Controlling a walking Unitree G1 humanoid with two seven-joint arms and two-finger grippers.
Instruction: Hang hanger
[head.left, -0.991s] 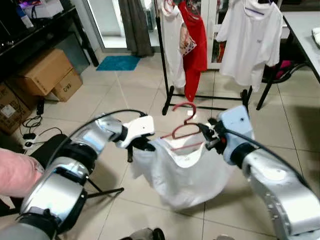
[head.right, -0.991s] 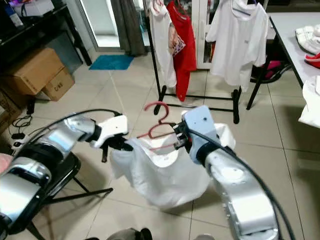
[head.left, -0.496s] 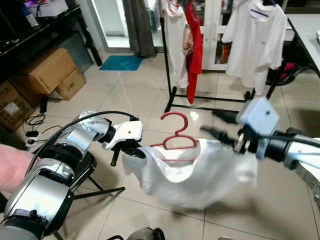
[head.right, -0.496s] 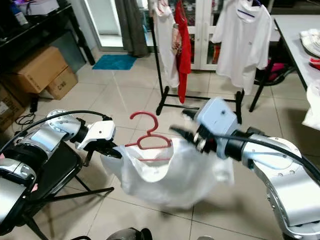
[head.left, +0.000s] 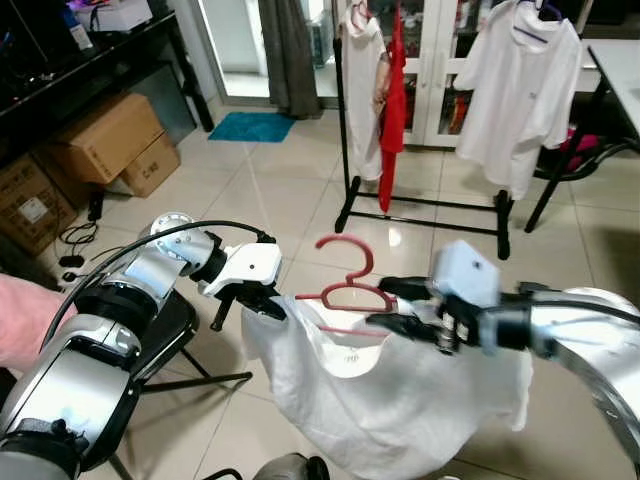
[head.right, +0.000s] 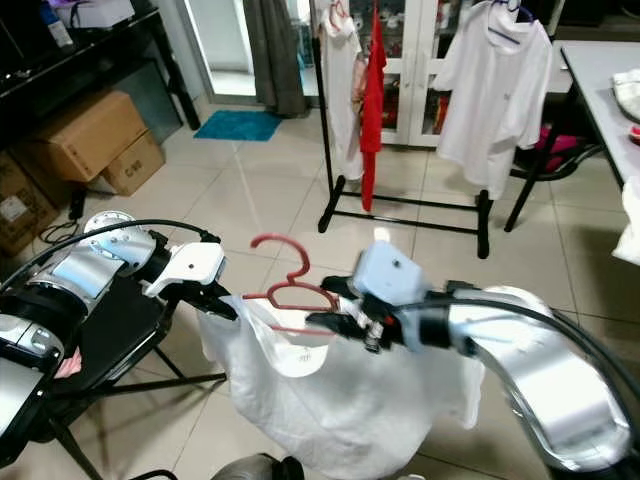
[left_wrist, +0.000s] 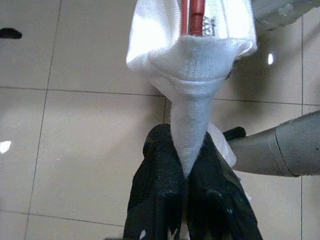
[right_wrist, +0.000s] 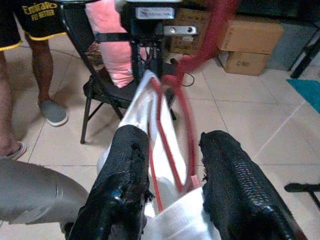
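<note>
A red hanger (head.left: 345, 288) is held in the air with a white shirt (head.left: 390, 395) draped over it and sagging below. My left gripper (head.left: 266, 303) is shut on the shirt's edge at the hanger's left end; in the left wrist view its fingers (left_wrist: 160, 200) pinch a stretched cone of white fabric. My right gripper (head.left: 388, 305) stands open at the hanger's right shoulder. In the right wrist view the hanger (right_wrist: 191, 140) runs between the two spread fingers (right_wrist: 127, 160). A black clothes rack (head.left: 352, 130) stands ahead on the tiled floor.
On the rack hang a white shirt (head.left: 365, 80), a red one (head.left: 392, 110) and another white one (head.left: 525, 80). Cardboard boxes (head.left: 105, 140) sit at the left. A black chair (head.left: 175, 320) stands under my left arm. A person's legs (right_wrist: 45, 65) are near the chair.
My right gripper swung back in from the right, and its open fingers now straddle the hanger's right shoulder. The left gripper kept its hold. The shirt sags lower.
</note>
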